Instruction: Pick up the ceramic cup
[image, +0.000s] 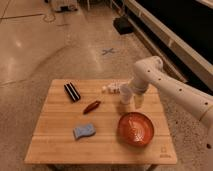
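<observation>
I read the pincer (134, 100) spread wide, raised above the table near the small white ceramic cup (124, 92). Round orange-red bowl (135, 128) near in front, a white bottle lying behind it to the left. Contact unclear.

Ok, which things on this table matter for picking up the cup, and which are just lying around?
For the job: white cup; gripper, raised near it.
Just lying about: orange bowl, blue sponge, red pepper, black block, white bottle.

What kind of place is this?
Probably a robot testing lab: a shiny concrete floor with a blue taped X, a low wooden table, and a white robot arm whose tool hangs by the small white ceramic cup.
</observation>
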